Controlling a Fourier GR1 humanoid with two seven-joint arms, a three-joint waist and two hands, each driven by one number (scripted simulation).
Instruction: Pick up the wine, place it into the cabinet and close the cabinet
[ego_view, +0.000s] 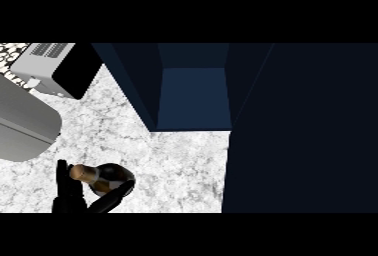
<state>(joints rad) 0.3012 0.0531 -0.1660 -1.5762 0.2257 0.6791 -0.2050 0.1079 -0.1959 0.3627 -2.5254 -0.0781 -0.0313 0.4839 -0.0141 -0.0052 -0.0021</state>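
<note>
Black fingers curl round the wine bottle at the lower left of the head view, one finger running up the left side past the cork end, another crossing under the dark body. Grasping the bottle, so that hand is closed on it. It looks like the robot's left hand, coming in from the lower edge; its forearm is not visible. Bottle seen from above: tan foil neck pointing up-left, dark round body, pale label patch on the lower side. It sits over the white marbled counter; contact with the counter cannot be told. Right hand does not show.

Cabinet, dark blue, stands up and right of the bottle, well apart from it, interior open toward the counter. Its door fills the right side of the view as a large dark panel. Grey appliance with a black front at the upper left. Big grey rounded shape at the left edge, unidentified.
</note>
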